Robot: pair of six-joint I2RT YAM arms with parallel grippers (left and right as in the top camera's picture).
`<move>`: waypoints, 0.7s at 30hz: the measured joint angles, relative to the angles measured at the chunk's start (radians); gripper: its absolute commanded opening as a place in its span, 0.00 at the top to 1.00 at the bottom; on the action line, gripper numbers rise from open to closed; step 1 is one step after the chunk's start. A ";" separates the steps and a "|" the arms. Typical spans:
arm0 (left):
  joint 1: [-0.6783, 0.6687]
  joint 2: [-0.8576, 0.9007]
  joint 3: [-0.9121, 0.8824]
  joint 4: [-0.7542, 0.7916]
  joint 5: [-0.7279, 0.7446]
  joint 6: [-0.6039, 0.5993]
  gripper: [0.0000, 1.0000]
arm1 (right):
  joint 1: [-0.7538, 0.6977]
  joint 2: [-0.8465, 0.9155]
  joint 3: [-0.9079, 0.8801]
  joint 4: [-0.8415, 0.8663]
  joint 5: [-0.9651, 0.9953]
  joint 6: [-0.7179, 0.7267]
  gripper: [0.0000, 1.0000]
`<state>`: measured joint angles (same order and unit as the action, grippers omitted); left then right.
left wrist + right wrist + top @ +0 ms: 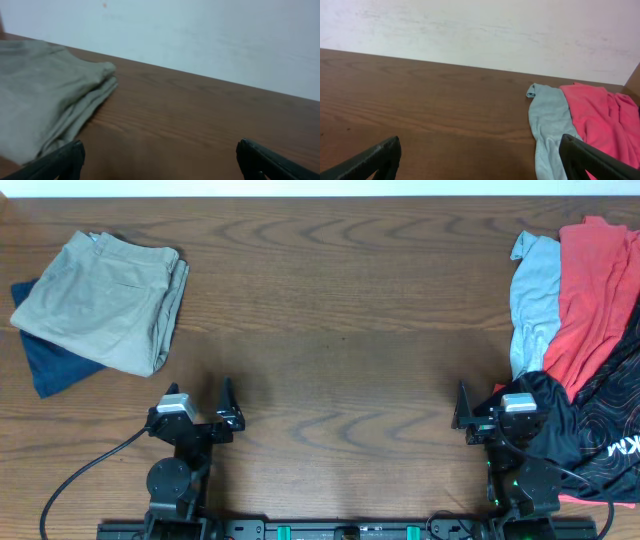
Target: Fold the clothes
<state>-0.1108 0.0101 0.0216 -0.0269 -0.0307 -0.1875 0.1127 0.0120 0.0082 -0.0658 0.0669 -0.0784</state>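
Note:
Folded khaki-beige shorts (105, 300) lie at the far left on top of folded navy shorts (50, 365); the khaki shorts also show in the left wrist view (45, 95). At the right lie a light-blue garment (533, 295), a red garment (590, 290) and a black garment (590, 435). The light-blue garment (547, 125) and the red garment (597, 122) show in the right wrist view. My left gripper (200, 405) is open and empty near the front edge. My right gripper (487, 410) is open and empty, beside the black garment.
The brown wooden table (340, 330) spans the view. A black cable (75, 480) runs from the left arm's wrist toward the front left. A pale wall (480, 30) rises behind the table's far edge.

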 measured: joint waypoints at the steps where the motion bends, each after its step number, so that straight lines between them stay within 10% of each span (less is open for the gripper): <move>1: -0.002 0.000 0.000 -0.002 0.006 0.000 0.02 | 0.000 0.000 0.000 0.000 0.000 0.000 0.01; 21: -0.003 0.000 0.002 -0.006 0.027 0.118 0.02 | 0.000 0.000 0.000 0.000 0.000 0.000 0.01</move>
<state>-0.1135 0.0101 0.0231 -0.0326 -0.0040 -0.0692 0.1127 0.0120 0.0082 -0.0658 0.0669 -0.0784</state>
